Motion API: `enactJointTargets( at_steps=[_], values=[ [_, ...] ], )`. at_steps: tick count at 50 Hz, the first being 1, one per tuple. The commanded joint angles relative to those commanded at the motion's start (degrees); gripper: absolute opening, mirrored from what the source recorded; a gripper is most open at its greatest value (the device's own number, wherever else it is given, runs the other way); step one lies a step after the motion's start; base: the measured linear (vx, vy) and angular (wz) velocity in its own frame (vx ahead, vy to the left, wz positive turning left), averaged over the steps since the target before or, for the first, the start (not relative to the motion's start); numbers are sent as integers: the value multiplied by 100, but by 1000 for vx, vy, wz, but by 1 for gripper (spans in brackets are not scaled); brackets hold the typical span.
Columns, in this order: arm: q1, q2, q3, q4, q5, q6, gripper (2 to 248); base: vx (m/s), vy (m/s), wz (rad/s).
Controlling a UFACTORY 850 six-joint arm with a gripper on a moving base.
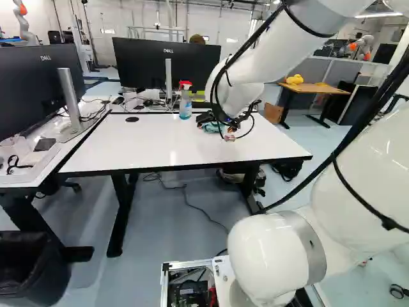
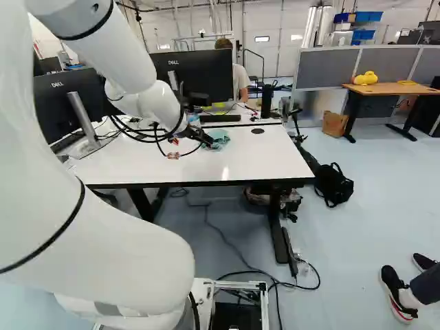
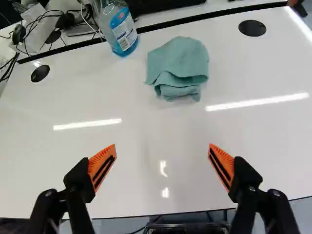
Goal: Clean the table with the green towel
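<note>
And here's the black two-fingered gripper (image 2: 197, 134), wide open above the glossy white rectangular table (image 3: 112, 161), its orange ribbed pads (image 3: 99, 165) well apart! At twelve o'clock ahead lies the rumpled green cloth towel (image 3: 178, 63); at eleven, the clear plastic spray bottle (image 3: 123, 31) of blue liquid; at one, a flat round black disc (image 3: 252, 28).

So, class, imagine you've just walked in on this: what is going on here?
A white robot arm is reaching over a white table, which it is meant to clean with a green towel. The towel lies loosely bunched on the tabletop ahead of the arm's jaws, near a spray bottle of blue liquid. The jaws stand wide open with nothing between them, so nothing is being wiped at this moment.
</note>
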Motion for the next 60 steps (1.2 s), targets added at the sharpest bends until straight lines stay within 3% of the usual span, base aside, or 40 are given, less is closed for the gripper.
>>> enactJointTargets(
  at_steps=[26, 60],
  values=[
    [-80, 109, 613, -221, 1104, 0, 247, 0, 0, 0],
    [-220, 301, 1692, -609, 3050, 0, 247, 0, 0, 0]
  ],
)
